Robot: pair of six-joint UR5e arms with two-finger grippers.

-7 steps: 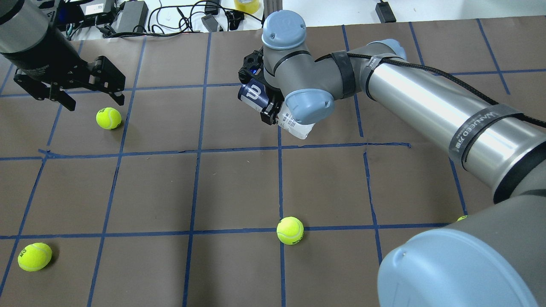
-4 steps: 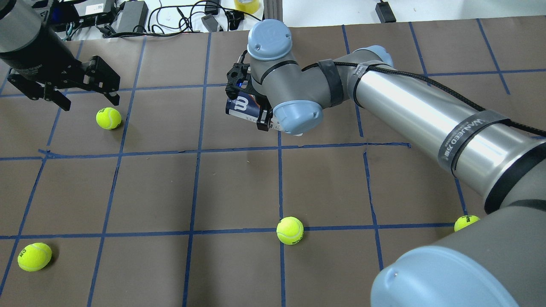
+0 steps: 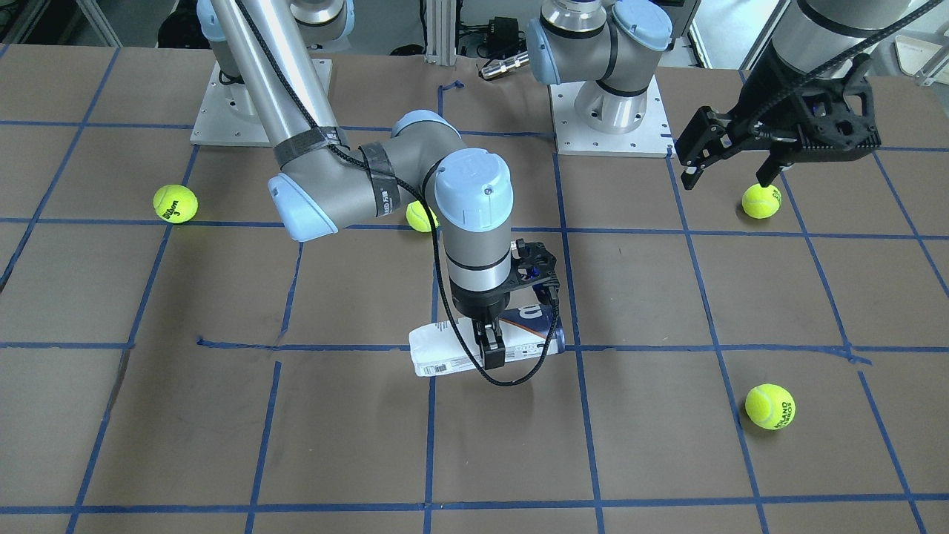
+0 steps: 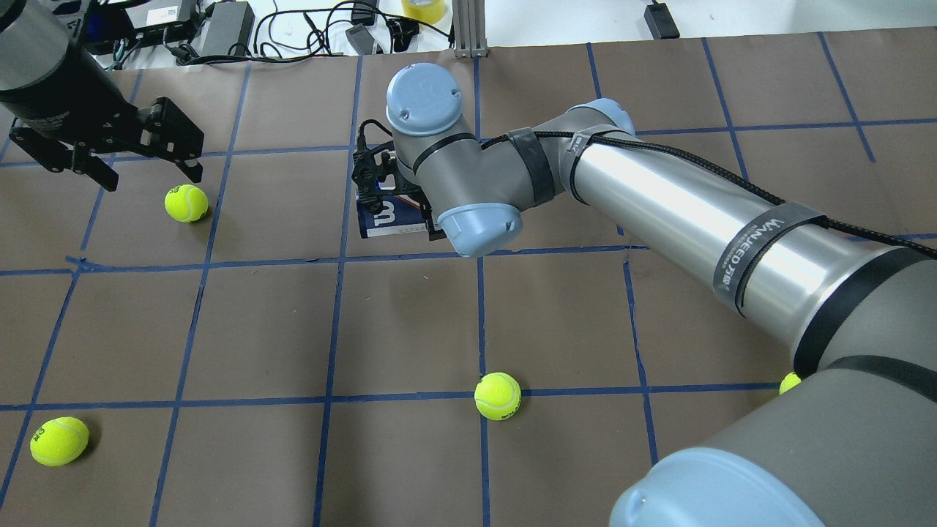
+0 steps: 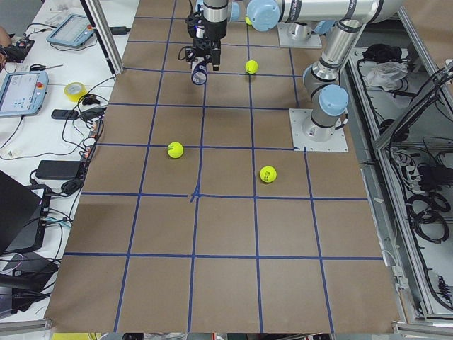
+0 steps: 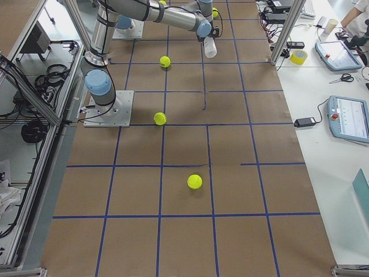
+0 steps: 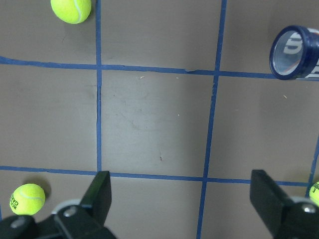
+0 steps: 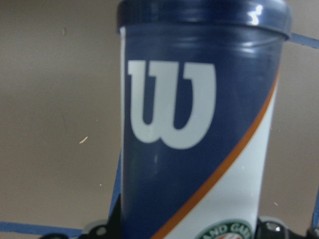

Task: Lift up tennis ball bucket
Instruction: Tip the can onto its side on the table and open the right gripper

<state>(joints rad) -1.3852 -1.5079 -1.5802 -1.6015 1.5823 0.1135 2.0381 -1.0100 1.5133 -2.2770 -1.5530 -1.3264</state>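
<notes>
While right gripper clamped the bucket at mid-length, bucket lay level over a tape line near table centre, navy end toward robot's left, left gripper spread wide, empty, above a ball.

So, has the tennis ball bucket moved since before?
Yes. In the overhead view the tennis ball bucket went left, its navy end now near the vertical blue tape line.

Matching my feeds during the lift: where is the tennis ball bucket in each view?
Front-facing: tennis ball bucket lower centre.
Overhead: upper centre-left, mostly hidden.
Exterior left: top, left of centre.
Exterior right: top, right of centre.
Left wrist: top right corner.
Right wrist: fills the frame.
Shared landmark: right gripper clamping its middle, unseen from left wrist.
</notes>
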